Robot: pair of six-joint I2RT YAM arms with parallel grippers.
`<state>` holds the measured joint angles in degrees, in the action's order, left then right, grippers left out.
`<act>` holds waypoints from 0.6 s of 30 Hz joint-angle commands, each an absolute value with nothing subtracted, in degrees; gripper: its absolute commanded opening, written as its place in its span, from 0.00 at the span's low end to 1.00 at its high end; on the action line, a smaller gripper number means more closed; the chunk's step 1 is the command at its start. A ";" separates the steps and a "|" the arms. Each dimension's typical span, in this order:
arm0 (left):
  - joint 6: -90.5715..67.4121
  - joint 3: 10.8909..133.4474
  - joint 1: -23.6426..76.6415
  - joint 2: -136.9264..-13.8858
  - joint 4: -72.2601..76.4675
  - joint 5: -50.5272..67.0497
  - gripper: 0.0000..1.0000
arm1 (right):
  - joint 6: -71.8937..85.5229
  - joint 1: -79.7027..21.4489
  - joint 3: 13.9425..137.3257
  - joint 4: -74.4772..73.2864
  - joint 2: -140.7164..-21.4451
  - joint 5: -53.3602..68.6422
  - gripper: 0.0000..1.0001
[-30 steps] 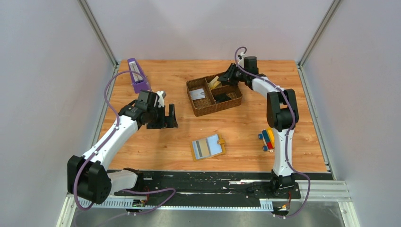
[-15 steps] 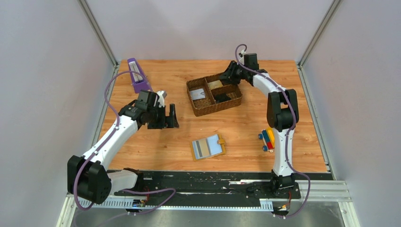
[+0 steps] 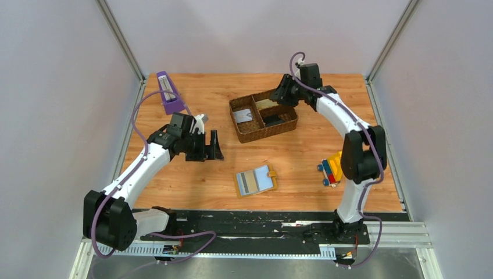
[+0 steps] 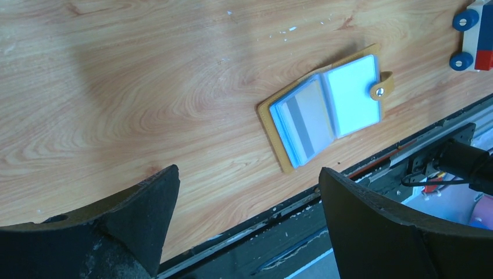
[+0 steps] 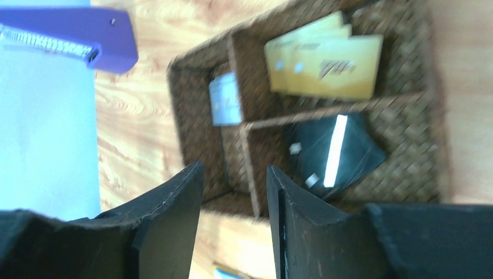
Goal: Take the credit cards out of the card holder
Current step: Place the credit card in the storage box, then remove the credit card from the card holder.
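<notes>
Card holder (image 3: 256, 181) lay open, flat on tabletop (image 3: 192, 186), at 6 o'clock of woven tray (image 3: 264, 135), left fingers (image 4: 134, 203) spread wide, empty, at holder's 10 o'clock, right fingers (image 5: 168, 215) parted, empty, above tray.

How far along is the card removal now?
Done: gold cards, black cards and a grey card lie in the woven tray. In hand: nothing; the right hand is open above the tray, the left hand open. Left: a striped card shows in the open card holder.
</notes>
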<state>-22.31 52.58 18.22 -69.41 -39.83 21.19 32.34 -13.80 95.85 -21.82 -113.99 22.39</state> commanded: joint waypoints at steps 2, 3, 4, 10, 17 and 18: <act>-23.26 51.68 18.19 -67.88 -37.70 21.62 0.97 | 33.86 -21.60 83.88 -23.23 -99.78 13.77 0.45; -23.19 51.75 18.19 -67.69 -37.81 21.31 0.97 | 34.38 -23.15 81.61 -23.27 -97.73 12.55 0.45; -23.13 51.81 18.19 -67.24 -37.89 20.71 0.97 | 34.66 -25.07 79.56 -23.22 -95.92 11.36 0.46; -24.10 51.94 18.19 -65.48 -38.71 15.45 0.96 | 39.76 -36.88 69.14 -23.29 -88.64 5.36 0.47; -26.82 51.46 18.19 -62.94 -39.43 11.22 0.95 | 42.64 -51.16 64.10 -27.12 -88.38 -3.80 0.58; -26.94 51.32 18.19 -62.71 -39.35 11.09 0.95 | 43.25 -52.50 63.63 -27.63 -88.91 -4.41 0.58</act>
